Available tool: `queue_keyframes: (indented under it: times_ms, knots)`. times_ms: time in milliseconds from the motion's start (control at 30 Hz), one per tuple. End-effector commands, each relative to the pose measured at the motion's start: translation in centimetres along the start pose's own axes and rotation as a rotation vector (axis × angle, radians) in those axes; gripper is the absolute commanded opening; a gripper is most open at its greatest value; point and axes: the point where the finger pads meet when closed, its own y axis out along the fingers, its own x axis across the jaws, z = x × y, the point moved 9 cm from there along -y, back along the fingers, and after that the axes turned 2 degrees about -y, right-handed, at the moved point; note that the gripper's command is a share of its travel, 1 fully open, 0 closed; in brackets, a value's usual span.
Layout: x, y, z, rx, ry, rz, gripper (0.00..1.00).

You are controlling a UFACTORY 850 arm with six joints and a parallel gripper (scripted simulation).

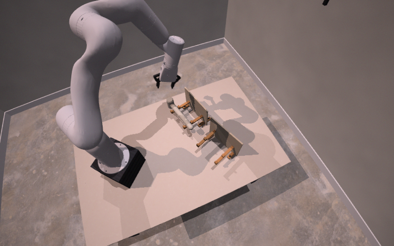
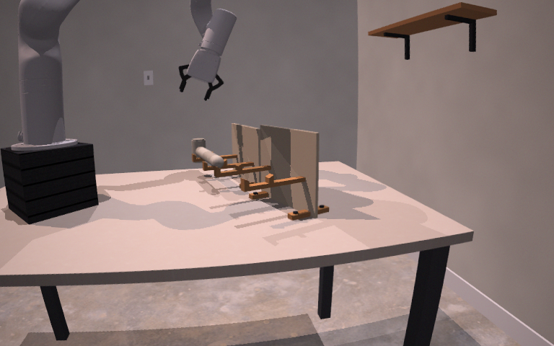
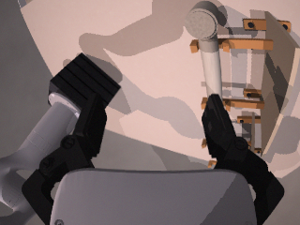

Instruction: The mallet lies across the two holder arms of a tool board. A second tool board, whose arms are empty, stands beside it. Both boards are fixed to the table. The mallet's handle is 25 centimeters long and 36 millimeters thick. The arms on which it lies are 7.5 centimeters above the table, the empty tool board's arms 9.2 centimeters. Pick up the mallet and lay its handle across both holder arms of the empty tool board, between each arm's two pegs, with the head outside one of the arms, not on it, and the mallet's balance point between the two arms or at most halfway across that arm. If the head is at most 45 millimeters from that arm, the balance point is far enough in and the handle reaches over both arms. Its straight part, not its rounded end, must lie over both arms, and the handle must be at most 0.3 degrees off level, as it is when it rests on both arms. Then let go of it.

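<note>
The pale grey mallet lies across the two orange holder arms of the far tool board, its head at the far end. It also shows in the exterior view and in the wrist view. The empty tool board stands beside it, nearer the table's front, with two bare orange arms. My gripper is open and empty, high above the table near the mallet's head end. It shows in the exterior view, and its fingers frame the wrist view.
My black base block stands on the table's left side, also seen in the wrist view. A wall shelf hangs at the upper right, far from the boards. The boards' backs stand upright behind the arms.
</note>
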Motion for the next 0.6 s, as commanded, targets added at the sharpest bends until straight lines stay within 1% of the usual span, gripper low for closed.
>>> queue_keyframes:
  times_ms: [0, 100, 167, 200, 300, 567]
  knots:
    - [1.8, -2.0, -2.1, 0.017, 0.161, -0.043, 1.00]
    - [3.0, -3.3, -3.8, 0.036, 0.275, -0.069, 1.00]
    - [3.0, -3.3, -3.8, 0.036, 0.275, -0.069, 1.00]
    - [4.0, -4.5, -5.4, 0.055, 0.379, -0.092, 1.00]
    - [4.6, -5.3, -6.6, 0.068, 0.450, -0.106, 1.00]
    - [7.0, -8.7, -11.8, 0.132, 0.756, -0.166, 1.00]
